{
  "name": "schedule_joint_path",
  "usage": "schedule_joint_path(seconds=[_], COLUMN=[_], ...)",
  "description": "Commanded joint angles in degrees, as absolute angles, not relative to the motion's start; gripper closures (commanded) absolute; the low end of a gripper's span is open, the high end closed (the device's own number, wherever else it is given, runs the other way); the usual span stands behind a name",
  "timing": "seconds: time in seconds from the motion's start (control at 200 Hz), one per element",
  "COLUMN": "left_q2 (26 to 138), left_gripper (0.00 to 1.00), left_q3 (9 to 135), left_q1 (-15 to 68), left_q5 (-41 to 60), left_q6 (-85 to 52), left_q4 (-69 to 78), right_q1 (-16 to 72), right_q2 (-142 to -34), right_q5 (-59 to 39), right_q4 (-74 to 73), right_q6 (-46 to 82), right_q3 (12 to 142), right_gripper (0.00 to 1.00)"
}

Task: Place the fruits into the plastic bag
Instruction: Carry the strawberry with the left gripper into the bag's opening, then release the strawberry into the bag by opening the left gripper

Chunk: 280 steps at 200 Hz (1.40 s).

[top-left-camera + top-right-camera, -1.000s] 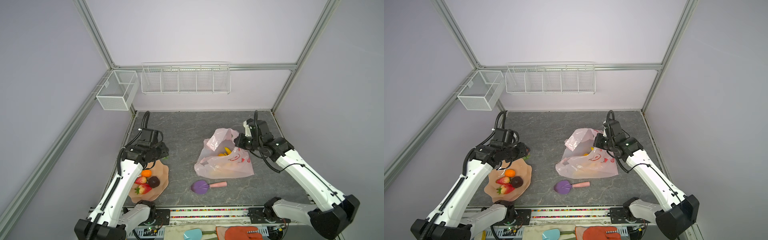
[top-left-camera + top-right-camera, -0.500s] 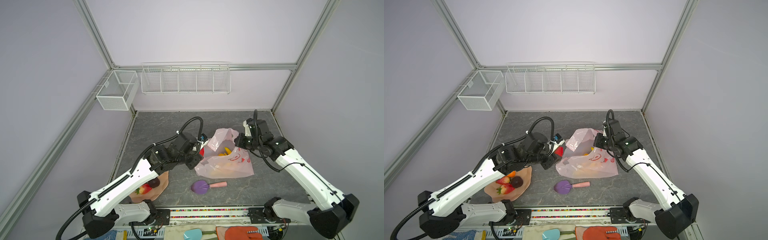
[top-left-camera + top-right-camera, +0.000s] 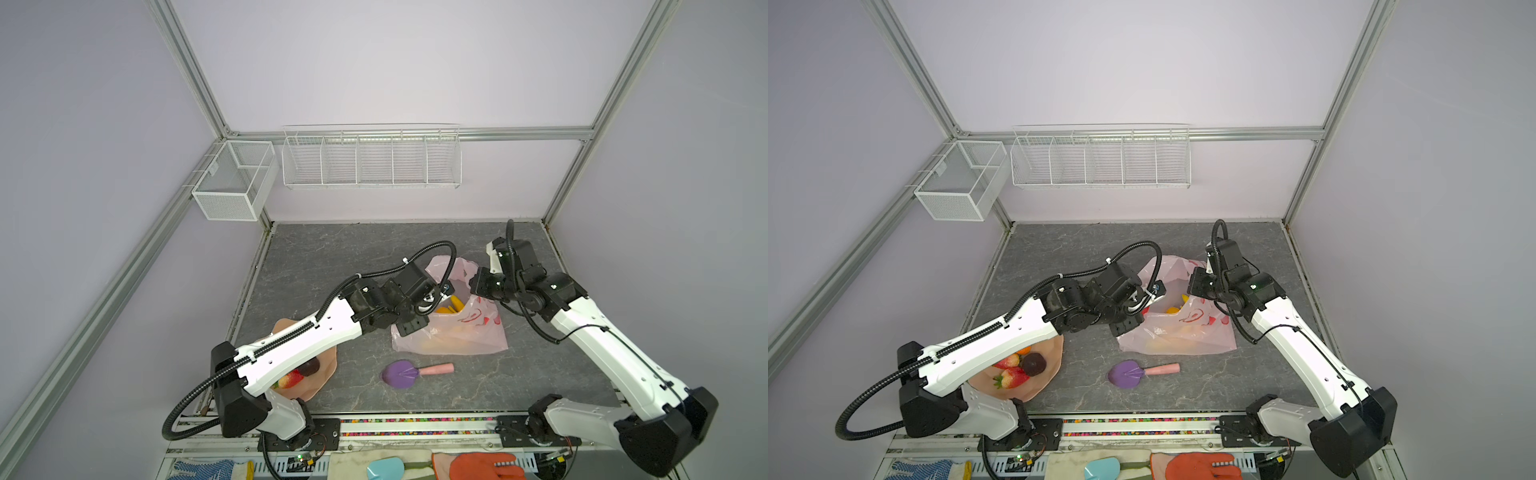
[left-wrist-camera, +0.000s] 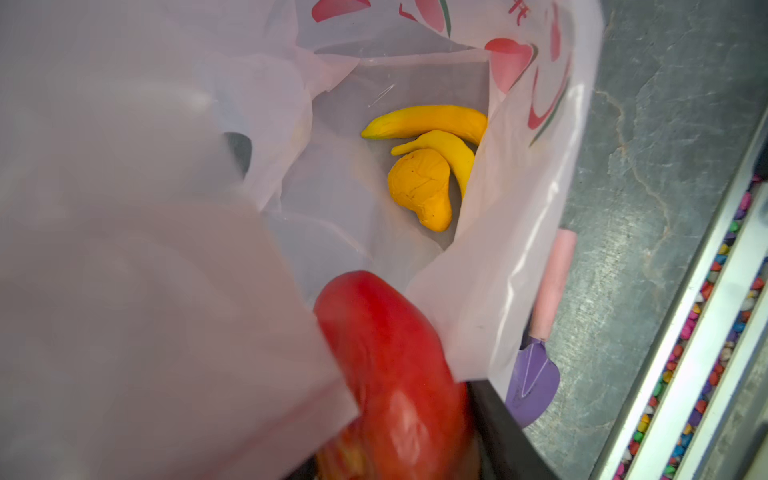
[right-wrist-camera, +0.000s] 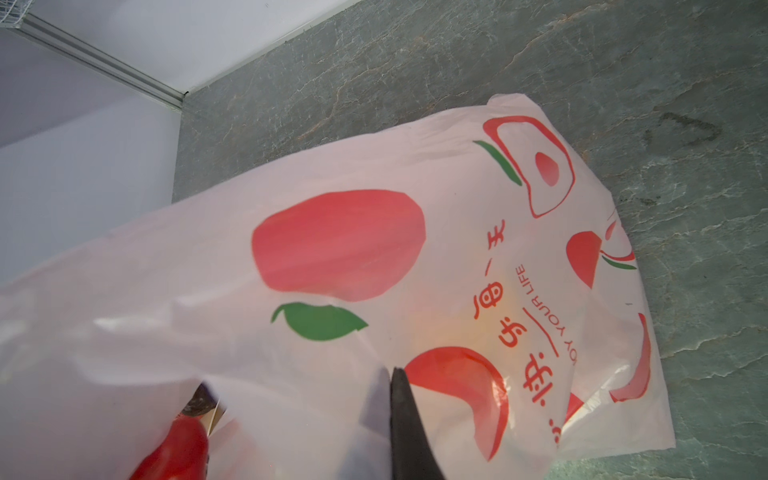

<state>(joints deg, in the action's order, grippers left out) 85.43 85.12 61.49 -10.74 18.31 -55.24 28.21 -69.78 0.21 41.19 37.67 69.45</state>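
The plastic bag [image 3: 465, 336] lies right of centre on the grey table [image 3: 332, 257], mouth lifted open toward the back, red fruit prints on its upper side; deep inside, in the left wrist view, two yellow bananas [image 4: 428, 120] curl together with an orange-yellow lump [image 4: 419, 187] touching them.

And there's the left gripper [image 3: 435, 296], reaching in from the left, right at the bag's mouth; its fingers are clamped around a red fruit [image 4: 395, 365], which sits just within the rim, clear of the bananas below; only one dark finger [image 4: 498, 424] shows, pressed against the fruit's side.

Across the opening, the right gripper [image 3: 478, 286] has its fingers pinched tight on the rim's thin film, holding that edge up off the table.

Just in front of the bag, not touching, lies the purple scoop [image 3: 1127, 374], pink handle pointing right; at the front left, partly under the left arm, the peach bowl [image 3: 1052, 365] holds two strawberries [image 3: 1013, 376], a dark ball [image 3: 1034, 363] and a glimpse of something orange [image 3: 1023, 350].
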Motion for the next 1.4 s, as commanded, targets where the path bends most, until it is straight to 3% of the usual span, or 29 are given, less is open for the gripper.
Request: schedule_joint_path(seconds=[0.0,0.3,0.77,0.92,1.14,1.305,1.395], left_q2=[87.6,94.8,105.8,109.2,114.5,114.5,113.3], left_gripper=[0.86,0.87,0.86,0.72,0.60,0.34,0.28], left_q3=[86.8,88.1,92.1,95.4,98.8,99.1,98.2], left_q1=[60.8,53.2,53.2,54.1,56.1,56.2,56.2], left_q5=[-12.1,-7.9,-1.0,5.6,8.2,8.9,9.1], left_q6=[20.3,22.1,24.3,23.1,18.2,13.3,11.2], left_q4=[-54.9,-54.5,-50.6,-49.9,-45.7,-41.6,-40.4], right_q1=[27.9,27.9,27.8,27.8,27.8,27.9,27.8], right_q2=[-69.7,-69.6,-69.6,-69.8,-70.0,-69.6,-69.8], right_q5=[0.6,-0.4,-1.5,-2.6,-3.1,-3.3,-3.3], right_q4=[41.9,41.9,41.6,40.4,39.4,38.4,38.2], right_q6=[37.0,36.5,36.5,36.9,37.6,38.3,38.4], right_q3=[70.8,71.3,71.2,71.0,70.3,69.2,69.2], right_gripper=[0.94,0.94,0.94,0.94,0.94,0.94,0.94])
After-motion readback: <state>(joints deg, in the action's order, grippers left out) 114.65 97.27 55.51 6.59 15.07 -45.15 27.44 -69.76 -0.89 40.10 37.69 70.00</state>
